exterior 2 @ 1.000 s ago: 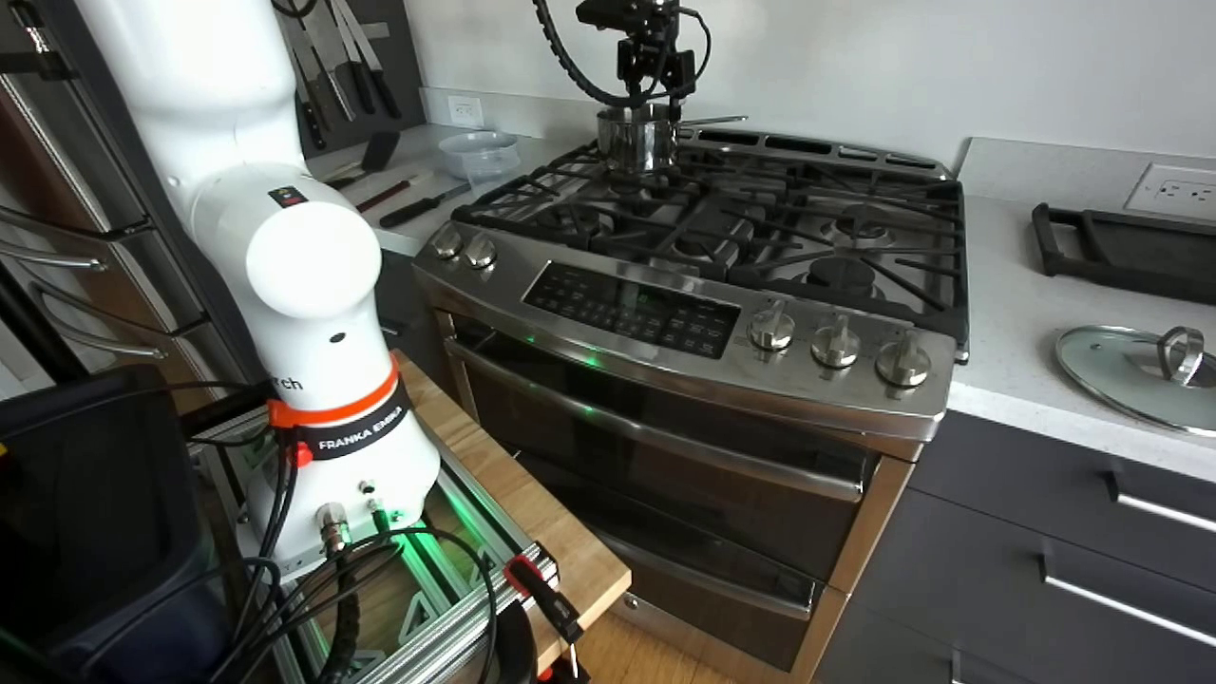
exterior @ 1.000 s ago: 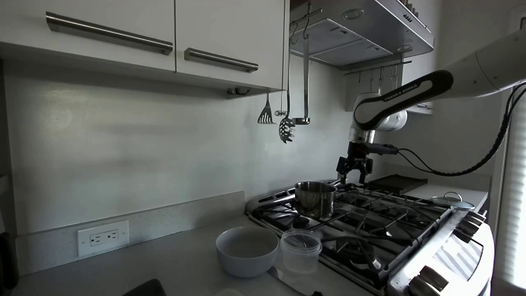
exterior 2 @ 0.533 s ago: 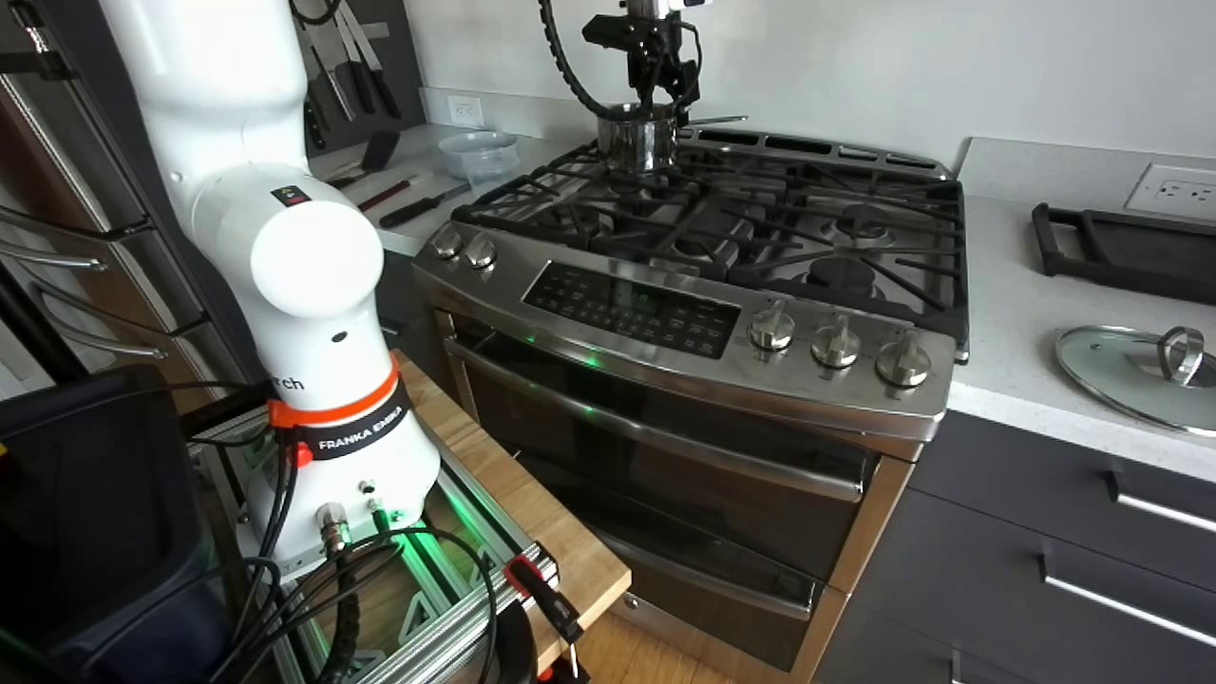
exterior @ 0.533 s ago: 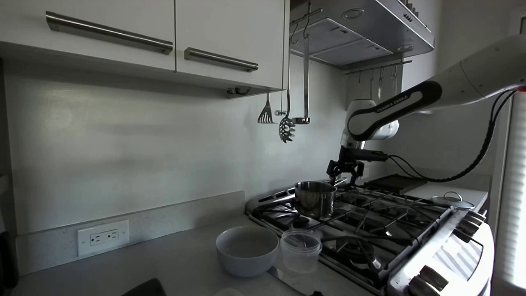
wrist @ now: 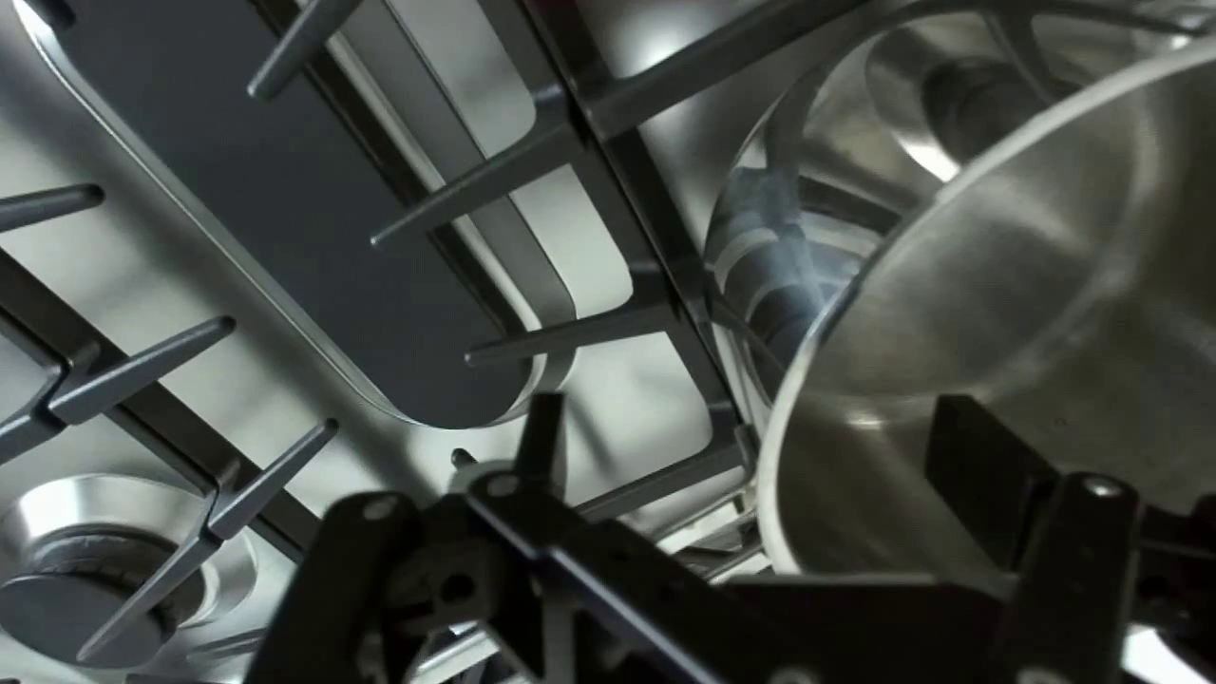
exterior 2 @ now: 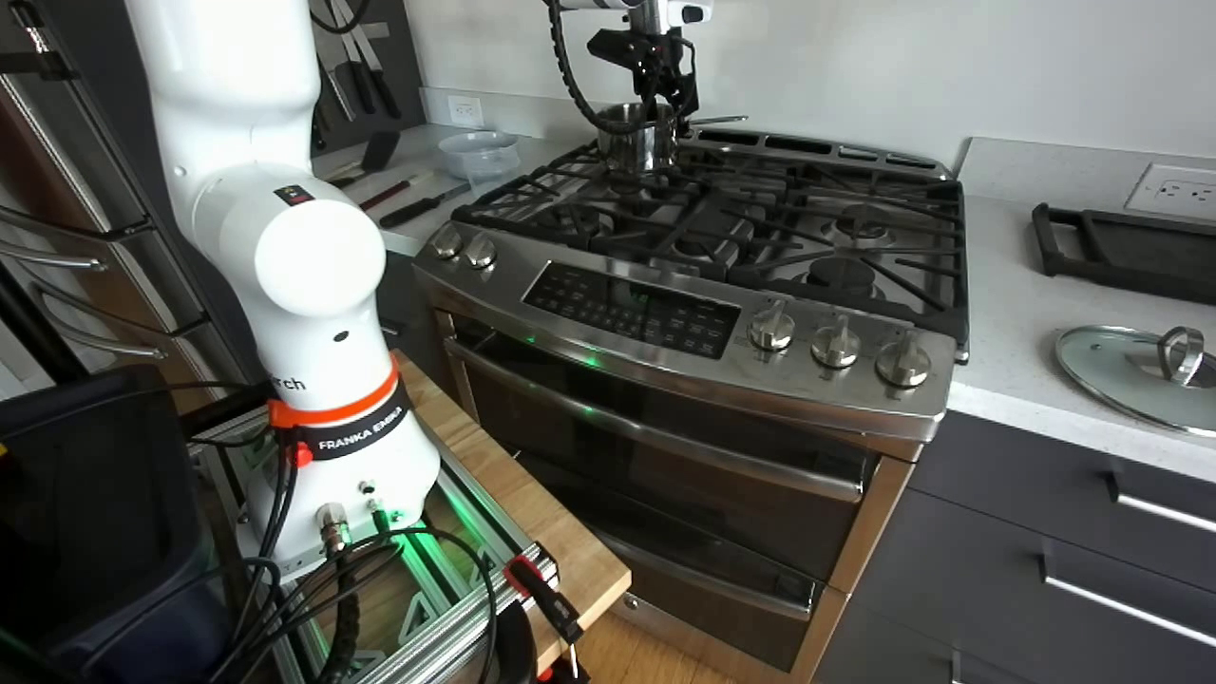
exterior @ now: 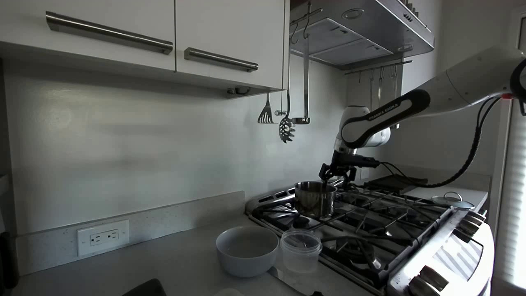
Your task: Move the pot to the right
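Note:
The pot (exterior: 315, 201) is a small shiny steel cylinder standing upright on a back burner grate of the stove. It also shows in an exterior view (exterior 2: 638, 150), where its handle (exterior 2: 717, 120) points to the right along the back. In the wrist view I look into the pot (wrist: 1007, 313), and its inside shows no contents. My gripper (exterior: 337, 183) is open, low at the pot's rim; it also shows in an exterior view (exterior 2: 670, 114). In the wrist view my open gripper (wrist: 756, 437) has one finger over or inside the pot and the other outside the rim.
A pale bowl (exterior: 246, 251) and a clear plastic container (exterior: 301, 251) stand on the counter beside the stove. Black grates (exterior 2: 760, 214) cover the stove top. A glass lid (exterior 2: 1121, 375) and a black tray (exterior 2: 1154, 252) lie on the other counter. Utensils hang above.
My gripper has moved down and toward the pot, so one finger is now at the pot's opening. It has stayed open. The pot has not moved.

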